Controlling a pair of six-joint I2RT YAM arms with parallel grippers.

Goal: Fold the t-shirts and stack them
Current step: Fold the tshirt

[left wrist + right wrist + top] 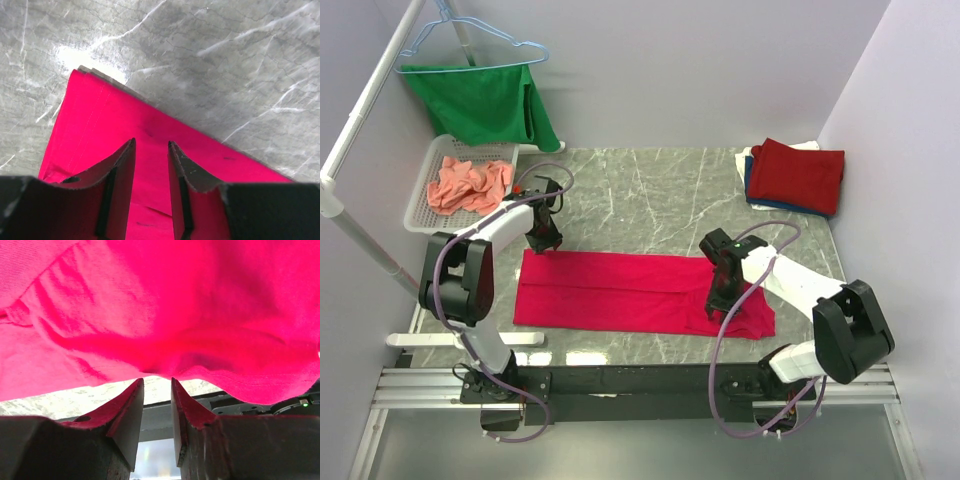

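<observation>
Stack far right looks done, salmon shirt waits far left; pinkish-red shirt looks half folded, left gripper slightly spread, right gripper I can't tell

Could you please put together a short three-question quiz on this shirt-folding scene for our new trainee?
1. True or false: the bright pinkish-red cloth t-shirt lies crumpled inside the white plastic basket.
2. Which folded shirt lies uppermost at the far right corner of the grey marble table? A) the dark red cloth t-shirt B) a blue one C) a white one
3. Fill in: the ___ gripper hangs over the pinkish-red t-shirt's far left corner.
Key: 1 false, it lies flat on the table; 2 A; 3 the left gripper.
</observation>
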